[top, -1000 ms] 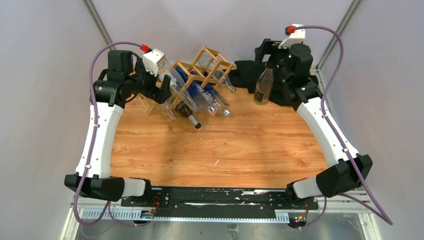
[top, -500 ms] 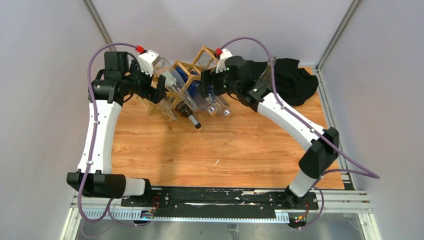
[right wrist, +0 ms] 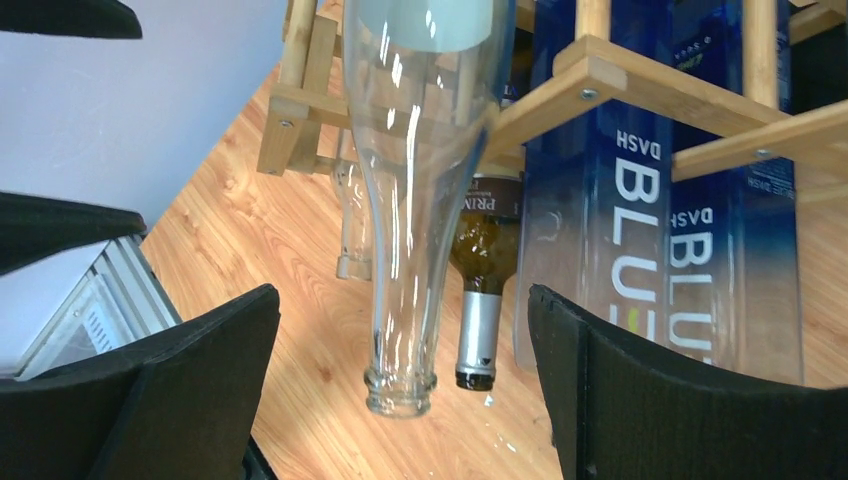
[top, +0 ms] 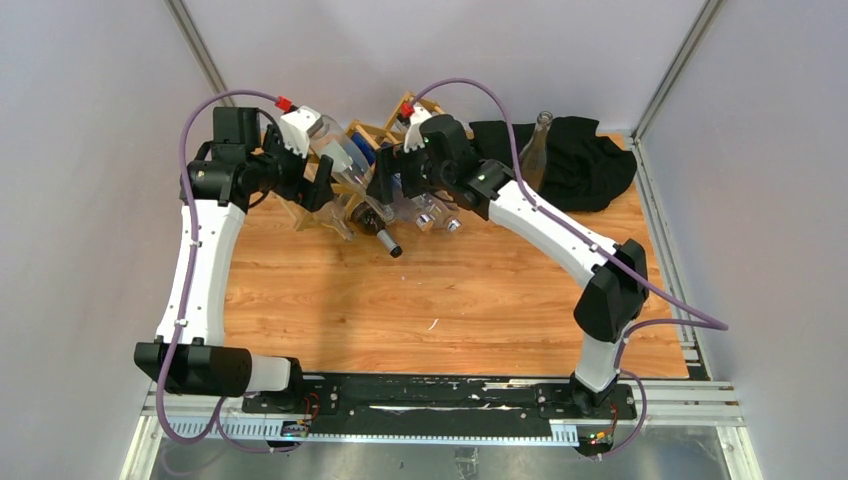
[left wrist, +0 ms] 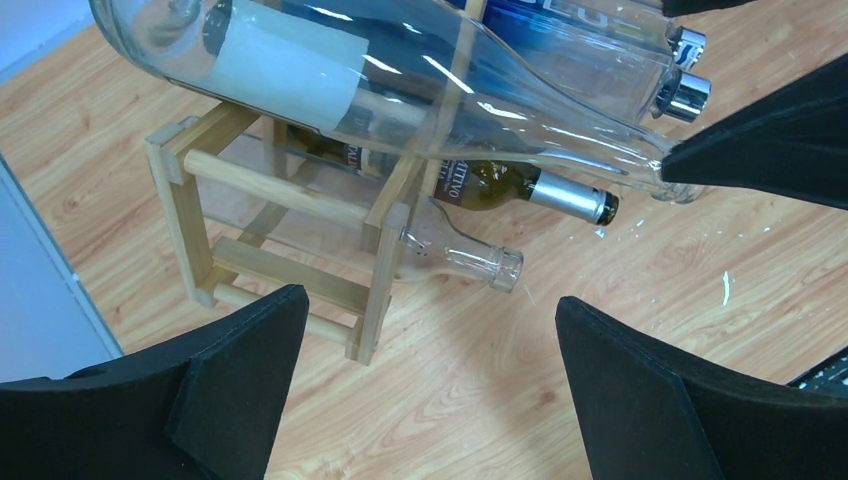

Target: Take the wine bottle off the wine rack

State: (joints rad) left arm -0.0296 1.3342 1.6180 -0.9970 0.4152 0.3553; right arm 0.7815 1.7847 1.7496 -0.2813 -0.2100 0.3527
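The light wooden wine rack point(top: 362, 133) stands at the back of the table with several bottles lying in its cells. A clear wine bottle point(right wrist: 402, 250) with a white label sticks out on top, neck forward. Under it lie a dark bottle with a silver capsule point(right wrist: 480, 300) and a small clear bottle point(left wrist: 460, 262). My right gripper point(right wrist: 405, 340) is open, its fingers still short of the clear bottle's neck. My left gripper point(left wrist: 430, 340) is open over the rack's left end point(left wrist: 280, 200).
Two blue square bottles point(right wrist: 640, 220) fill the rack's middle cells. Another bottle point(top: 537, 150) stands upright on the black cloth point(top: 590, 160) at the back right. Grey walls close in behind and on both sides. The two grippers point(top: 322, 180) point(top: 385, 180) are close together.
My right arm has swung from the black cloth at the back right across to the rack, leaving a bottle standing on the cloth. The left arm has barely moved.
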